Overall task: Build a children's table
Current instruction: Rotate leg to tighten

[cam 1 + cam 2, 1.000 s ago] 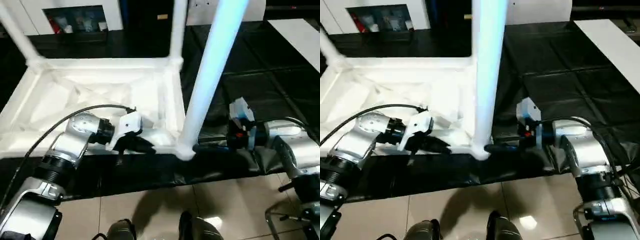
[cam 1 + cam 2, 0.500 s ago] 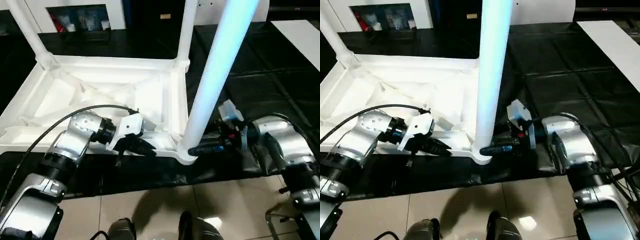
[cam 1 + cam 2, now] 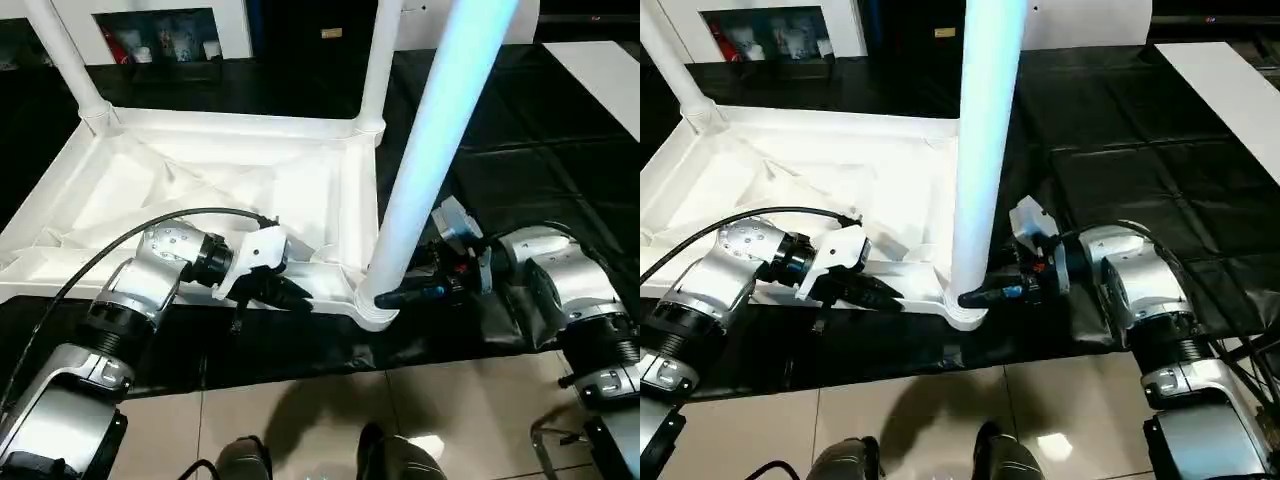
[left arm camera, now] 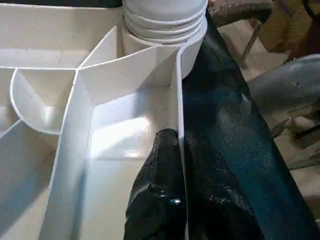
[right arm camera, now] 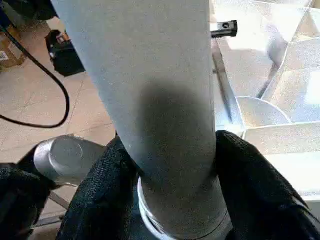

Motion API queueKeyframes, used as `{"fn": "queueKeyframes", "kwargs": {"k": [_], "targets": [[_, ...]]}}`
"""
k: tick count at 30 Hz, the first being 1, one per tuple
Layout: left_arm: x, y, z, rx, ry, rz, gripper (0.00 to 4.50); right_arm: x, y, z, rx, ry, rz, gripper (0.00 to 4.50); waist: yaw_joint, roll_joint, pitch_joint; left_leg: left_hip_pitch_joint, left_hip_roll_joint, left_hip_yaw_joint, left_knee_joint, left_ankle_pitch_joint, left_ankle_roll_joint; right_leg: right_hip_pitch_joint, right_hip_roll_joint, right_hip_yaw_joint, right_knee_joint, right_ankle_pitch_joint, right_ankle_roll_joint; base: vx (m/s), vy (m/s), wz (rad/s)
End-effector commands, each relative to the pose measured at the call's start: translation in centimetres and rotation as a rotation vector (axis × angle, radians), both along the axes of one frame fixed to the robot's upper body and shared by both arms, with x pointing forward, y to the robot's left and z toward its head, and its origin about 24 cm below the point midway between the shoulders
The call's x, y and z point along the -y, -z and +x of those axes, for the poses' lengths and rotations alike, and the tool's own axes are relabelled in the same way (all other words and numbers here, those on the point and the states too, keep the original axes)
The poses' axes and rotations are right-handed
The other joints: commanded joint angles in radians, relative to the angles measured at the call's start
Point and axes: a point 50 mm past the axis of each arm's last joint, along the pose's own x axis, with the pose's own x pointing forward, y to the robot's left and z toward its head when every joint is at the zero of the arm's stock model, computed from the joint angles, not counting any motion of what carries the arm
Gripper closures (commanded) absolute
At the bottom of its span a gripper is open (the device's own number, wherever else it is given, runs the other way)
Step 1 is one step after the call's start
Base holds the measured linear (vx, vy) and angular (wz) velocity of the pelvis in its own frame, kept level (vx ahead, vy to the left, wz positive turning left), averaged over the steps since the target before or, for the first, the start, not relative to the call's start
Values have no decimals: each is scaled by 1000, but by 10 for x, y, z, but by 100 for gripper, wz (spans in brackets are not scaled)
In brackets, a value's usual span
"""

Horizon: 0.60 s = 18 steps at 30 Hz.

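Observation:
The children's table top (image 3: pixel 200 190) lies upside down on a black mat, ribs facing up. Two white legs (image 3: pixel 65 60) (image 3: pixel 378 60) stand in its far corner sockets. A third leg (image 3: pixel 430 140) stands in the near right socket (image 4: pixel 165 20). My right gripper (image 3: pixel 395 297) is shut on this leg just above the socket, and its black fingers (image 5: pixel 105 190) press the leg (image 5: pixel 165 100) from both sides. My left gripper (image 3: pixel 290 293) is shut on the top's near rim (image 4: pixel 179 100), one finger (image 4: pixel 160 185) inside the wall and one outside.
The black mat (image 3: pixel 520 150) spreads to the right and behind the table. Beige floor tiles (image 3: pixel 300 410) run along its near edge. A white cabinet (image 3: pixel 150 30) with a dark compartment stands at the back. At far right lies a white board (image 3: pixel 600 70).
My right gripper has moved in towards the leg's base and closed its fingers around it. The left gripper has stayed on the rim. The camera shifted slightly.

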Motion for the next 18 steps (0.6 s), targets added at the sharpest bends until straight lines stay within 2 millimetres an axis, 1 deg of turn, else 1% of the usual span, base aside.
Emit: {"fn": "queueKeyframes", "kwargs": {"k": [1,3,4,5,6,7,8,9,10,11,12,13,14,15,16,17,18], "targets": [[14,0,0,-10,-12,-18,450,-11,-1,-7,-53,-10,87,246,-4,-8,-86,3,24,11,-56,-86,149,86,-52,64,-44,-331,-180,0,0,0],[21,-1,2,-16,-64,-39,450,-18,-2,-9,-56,47,109,246,-3,-9,-85,2,23,11,-57,-82,143,87,-51,63,-44,-336,-178,0,0,0],[27,-1,4,-19,-112,-60,450,-26,0,-10,-45,95,107,246,-1,-9,-84,3,23,11,-57,-89,137,86,-51,62,-47,-350,-172,0,0,0],[37,-3,7,-25,-182,-96,450,-38,2,-10,-32,180,105,246,-3,-9,-79,4,20,12,-59,-107,118,84,-50,62,-56,-398,-154,0,0,0],[39,-3,8,-28,-197,-104,450,-40,2,-9,-32,201,107,246,-5,-9,-77,5,17,12,-59,-119,103,84,-51,60,-59,-431,-142,0,0,0],[42,-4,9,-32,-218,-120,450,-44,2,-8,-36,238,113,246,-10,-11,-75,7,6,11,-59,-150,79,86,-52,52,-73,-517,-104,0,0,0],[46,-5,11,-35,-240,-132,450,-49,2,-7,-46,272,130,246,-19,-15,-74,3,-3,10,-59,-151,65,90,-50,48,-81,-567,-68,0,0,0],[46,-5,11,-35,-243,-133,450,-50,1,-7,-46,276,131,246,-27,-15,-72,0,-5,8,-59,-158,64,89,-50,43,-88,-595,-44,0,0,0],[53,-6,14,-30,-296,-148,450,-60,0,-4,-56,354,152,246,-32,-12,-74,2,-6,9,-58,-160,65,89,-48,42,-91,-598,-37,0,0,0],[56,-6,17,-24,-326,-154,450,-65,-1,-3,-60,390,153,246,-42,-14,-72,-4,-7,7,-58,-161,65,89,-45,39,-93,-600,-25,0,0,0],[61,-8,21,-15,-384,-163,450,-74,-1,0,-69,460,151,246,-49,-11,-72,-1,-8,8,-56,-164,62,85,-45,38,-95,-602,-18,0,0,0],[63,-9,24,-11,-420,-171,450,-79,-1,1,-73,511,149,246,-53,-11,-73,-2,-9,6,-56,-161,59,85,-45,35,-96,-600,-17,0,0,0],[66,-10,26,-11,-446,-178,450,-83,-2,3,-88,547,156,246,-62,-11,-74,-2,-12,6,-55,-163,58,85,-43,33,-98,-601,-12,0,0,0],[66,-10,26,-11,-446,-178,450,-83,-2,3,-88,547,156,246,-64,-11,-75,0,-13,7,-54,-161,61,85,-42,34,-99,-598,-10,0,0,0],[71,-15,31,-2,-517,-199,450,-94,-4,6,-94,644,164,246,-68,-10,-76,0,-13,7,-55,-157,72,84,-43,35,-97,-581,-15,0,0,0],[75,-18,33,-3,-558,-210,450,-102,-6,7,-102,702,173,246,-73,-6,-77,-3,-9,6,-55,-148,74,82,-43,37,-93,-552,-29,0,0,0],[76,-18,34,0,-566,-211,450,-103,-6,8,-105,714,172,246,-75,-6,-78,-3,-9,5,-55,-140,71,83,-43,36,-89,-537,-35,0,0,0]]}}
